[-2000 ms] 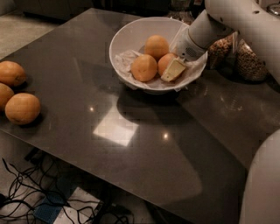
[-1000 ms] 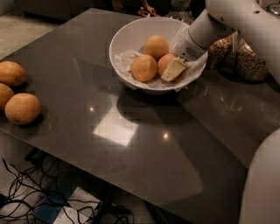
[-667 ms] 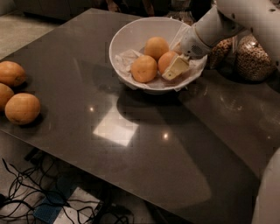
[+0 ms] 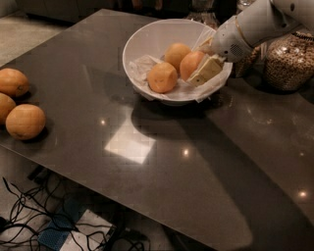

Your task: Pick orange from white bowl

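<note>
A broad, dark grey polished stone table point(image 4: 73, 88) filled most of the scene. Its glossy top carried a pale square reflection of overhead light point(image 4: 129, 142) near the middle, with small bright glints scattered to the right. Under its near left edge, tangled black cables point(image 4: 19, 215) lay on the floor beside a blue and white box point(image 4: 73, 230). Beige flooring point(image 4: 29, 34) showed at far left, below dark low furniture point(image 4: 59, 7). The gripper point(image 4: 198, 63) hung above the table's far right part.
</note>
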